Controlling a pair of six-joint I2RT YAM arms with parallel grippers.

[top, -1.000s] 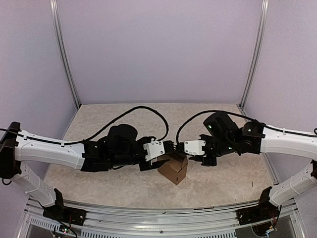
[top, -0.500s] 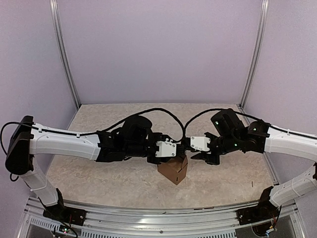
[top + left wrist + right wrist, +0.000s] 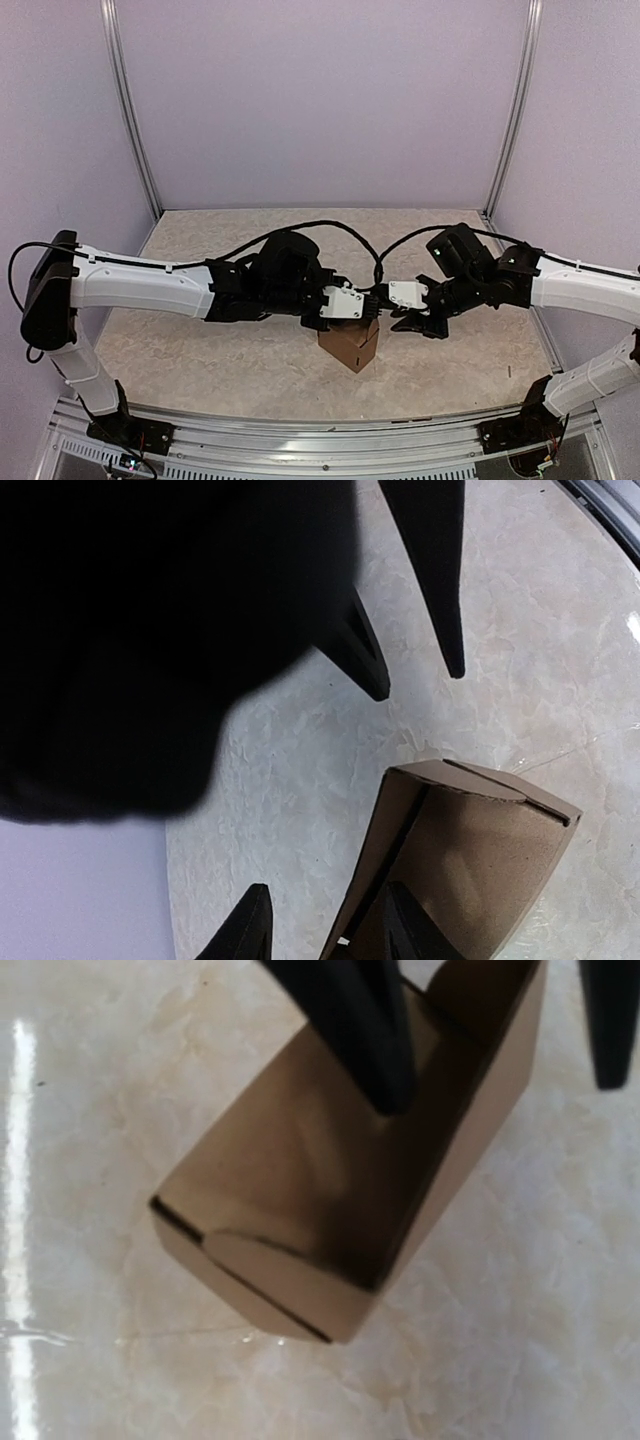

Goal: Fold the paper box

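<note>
Lower centre of the overhead frame: the box [image 3: 350,345] is straddled at its top edges from either side by left gripper [image 3: 326,920] and right gripper [image 3: 500,1090], both part-open, nothing clamped.

The box [image 3: 350,345] stands on the table [image 3: 200,360], in its front half and about midway between the sides. The left gripper [image 3: 368,308] reaches over it from the left and the right gripper [image 3: 384,298] from the right, meeting just above its top.
</note>
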